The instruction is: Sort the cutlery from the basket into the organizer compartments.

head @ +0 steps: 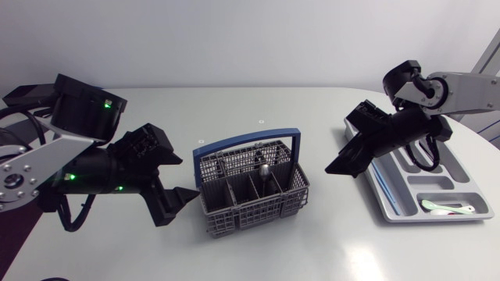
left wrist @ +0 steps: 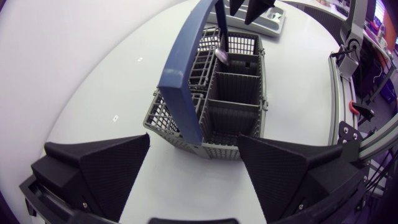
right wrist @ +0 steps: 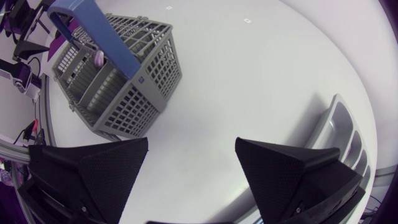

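Right gripper (head: 344, 148): hanging spread and empty between basket (head: 234, 211) and organizer (head: 394, 212). Left gripper (head: 186, 178): gaping too, just beside the basket. Eyeing the spoon (head: 266, 173) standing inside (tight compartment!), risking snagging the blue handle (head: 248, 139) and tipping everything.

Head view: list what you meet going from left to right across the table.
left gripper → basket → right gripper → organizer
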You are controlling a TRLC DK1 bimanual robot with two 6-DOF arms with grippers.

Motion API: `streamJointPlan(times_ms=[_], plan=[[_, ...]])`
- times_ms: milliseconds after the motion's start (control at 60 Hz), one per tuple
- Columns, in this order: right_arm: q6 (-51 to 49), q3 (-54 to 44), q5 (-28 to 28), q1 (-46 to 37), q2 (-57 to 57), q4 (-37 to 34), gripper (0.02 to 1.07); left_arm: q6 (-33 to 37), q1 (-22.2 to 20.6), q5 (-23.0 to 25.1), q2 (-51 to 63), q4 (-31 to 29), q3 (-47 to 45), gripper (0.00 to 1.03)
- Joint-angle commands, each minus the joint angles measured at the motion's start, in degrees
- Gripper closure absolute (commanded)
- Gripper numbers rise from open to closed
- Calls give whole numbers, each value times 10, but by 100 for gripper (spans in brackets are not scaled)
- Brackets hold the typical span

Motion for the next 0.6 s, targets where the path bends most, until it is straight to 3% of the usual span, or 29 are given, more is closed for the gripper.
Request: streamJointPlan(times_ms=[0,583], plan=[[23,-21,4,20,-13,6,6,2,9,-4,15,14,-10,5],[60,-85,6,97,-73,23,6,25,45,-3,94,76,2,5]])
